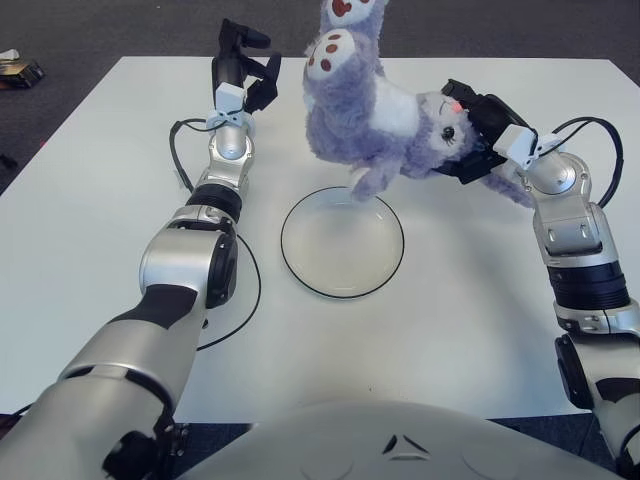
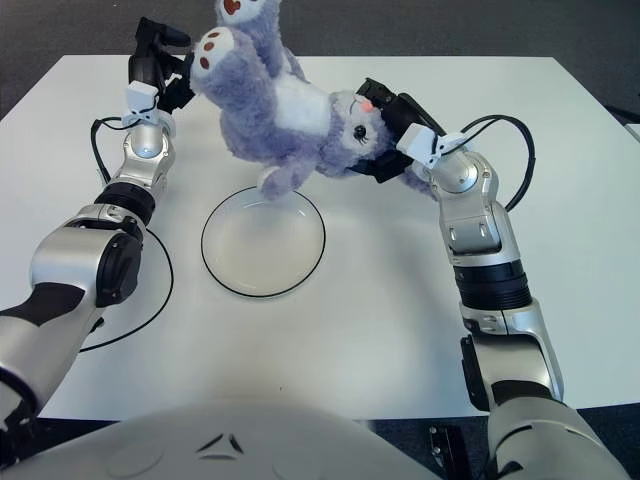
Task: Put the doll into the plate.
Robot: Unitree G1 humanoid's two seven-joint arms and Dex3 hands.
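A purple plush doll (image 1: 372,110) with a white belly hangs upside down in the air, feet up, one arm dangling over the far rim of the plate. My right hand (image 1: 478,142) is shut on the doll's head at the right. The clear round plate (image 1: 342,243) with a dark rim lies on the white table in the middle, holding nothing. My left hand (image 1: 245,62) is raised over the far left of the table, to the left of the doll, fingers curled and holding nothing.
The white table (image 1: 90,200) has dark floor around it. A black cable (image 1: 248,300) loops on the table left of the plate, beside my left forearm. A small object (image 1: 18,70) lies on the floor at the far left.
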